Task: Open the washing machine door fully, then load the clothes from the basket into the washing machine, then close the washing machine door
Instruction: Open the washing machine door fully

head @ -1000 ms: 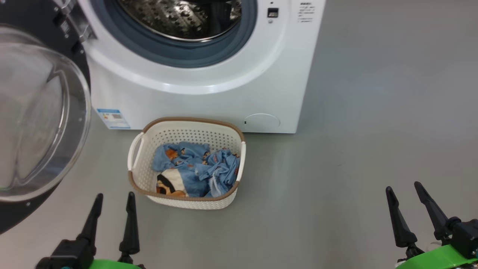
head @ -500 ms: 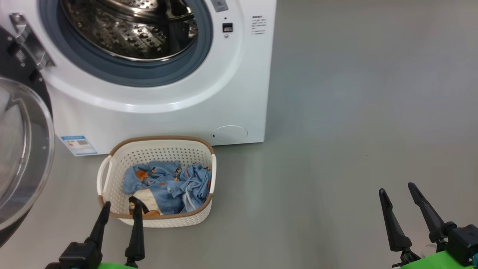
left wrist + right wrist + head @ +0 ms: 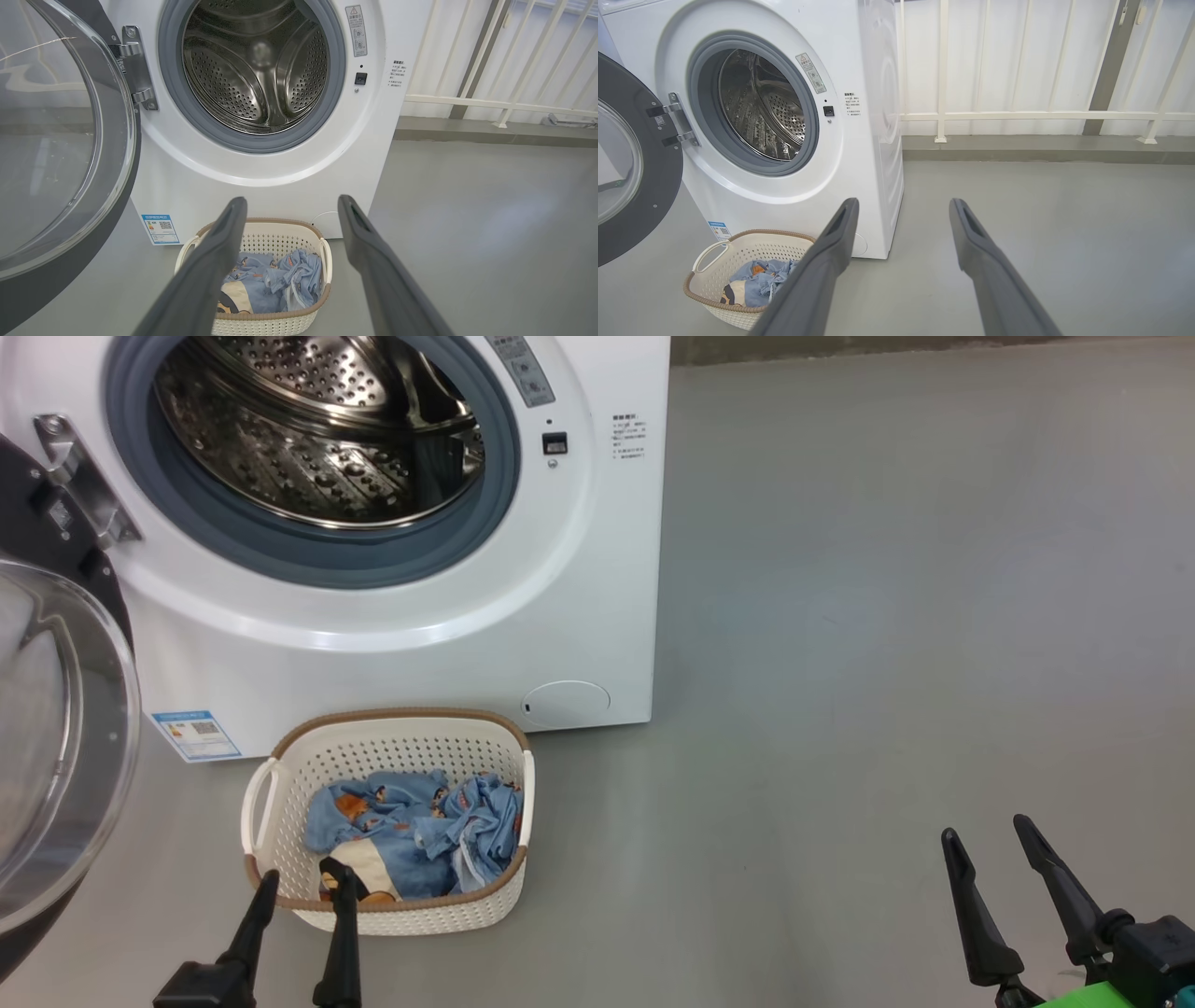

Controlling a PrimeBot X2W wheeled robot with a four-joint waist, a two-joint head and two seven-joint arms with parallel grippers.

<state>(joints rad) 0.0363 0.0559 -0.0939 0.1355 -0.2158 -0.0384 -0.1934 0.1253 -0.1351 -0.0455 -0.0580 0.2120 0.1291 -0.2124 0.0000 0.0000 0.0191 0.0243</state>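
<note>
The white washing machine (image 3: 373,663) stands at the upper left, its steel drum (image 3: 317,439) exposed. The washing machine door (image 3: 56,756) is swung wide open at the left edge, glass bowl facing me. On the floor before the machine sits the cream basket (image 3: 392,716), holding the light blue clothes (image 3: 420,831). My left gripper (image 3: 306,877) is open at the basket's near rim, with nothing between its fingers; its wrist view looks over the basket (image 3: 261,223) toward the drum (image 3: 257,70). My right gripper (image 3: 985,831) is open over bare floor, far right of the basket.
Grey floor (image 3: 887,663) stretches to the right of the machine. A white railing (image 3: 1017,114) on a low grey kerb runs behind it. The open door (image 3: 626,163) juts out on the machine's left side, beside the basket (image 3: 710,289).
The head camera has shifted: machine, door and basket now lie further left and lower in view, with more drum showing. Both grippers remain open, and the clothes have not moved.
</note>
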